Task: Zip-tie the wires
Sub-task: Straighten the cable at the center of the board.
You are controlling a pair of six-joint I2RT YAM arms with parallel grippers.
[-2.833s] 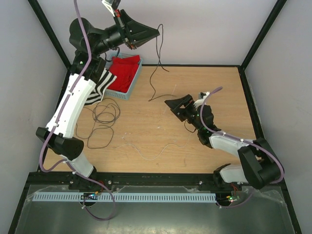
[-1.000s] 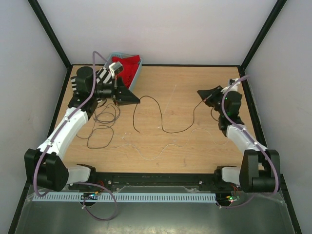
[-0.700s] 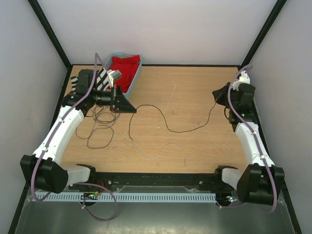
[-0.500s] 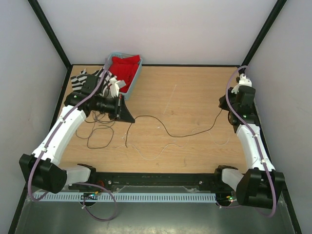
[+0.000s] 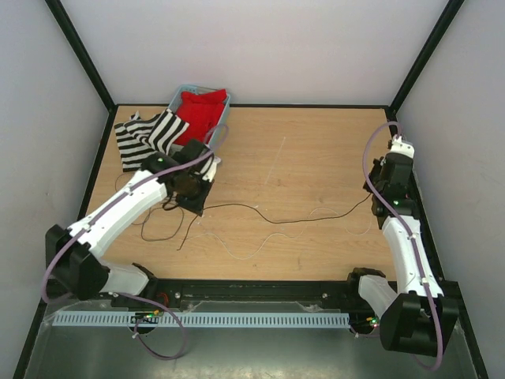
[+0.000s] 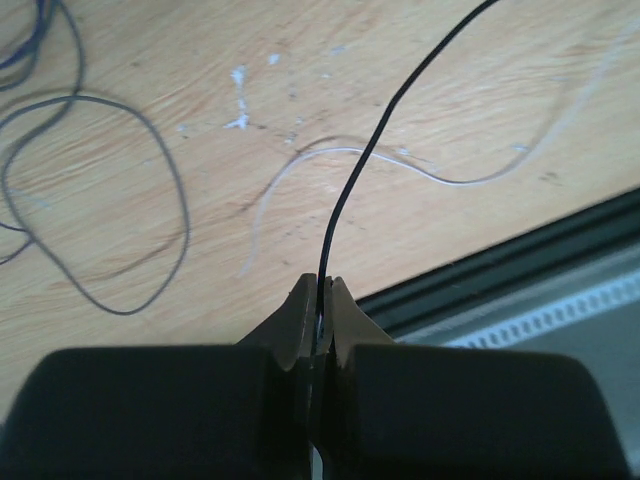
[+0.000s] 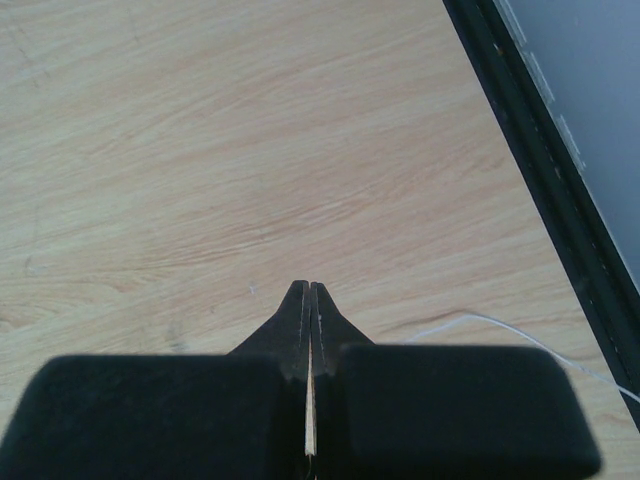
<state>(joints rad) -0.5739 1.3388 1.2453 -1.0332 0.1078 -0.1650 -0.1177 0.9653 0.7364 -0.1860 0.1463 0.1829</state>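
A long black wire (image 5: 276, 219) stretches across the table between my two grippers. My left gripper (image 5: 196, 207) is shut on its left part, and a short tail hangs toward the front. In the left wrist view the wire (image 6: 350, 180) rises from between the closed tips of the left gripper (image 6: 320, 285). My right gripper (image 5: 374, 194) is shut near the right edge, where the wire's other end leads. The right wrist view shows the right gripper (image 7: 310, 287) with tips closed and no wire in front. More black wires (image 5: 162, 215) lie looped left of centre. A pale wire (image 5: 260, 241) lies near the front.
A blue basket (image 5: 226, 108) holding red cloth sits at the back left, with a striped cloth (image 5: 146, 134) beside it. The black front rail (image 5: 252, 288) borders the table. Another pale strand (image 7: 500, 325) lies by the right edge.
My left gripper came down from above the basket to a height well over the table and moved toward the front. My right gripper swung out to the right edge. The black wire was drawn out between them.
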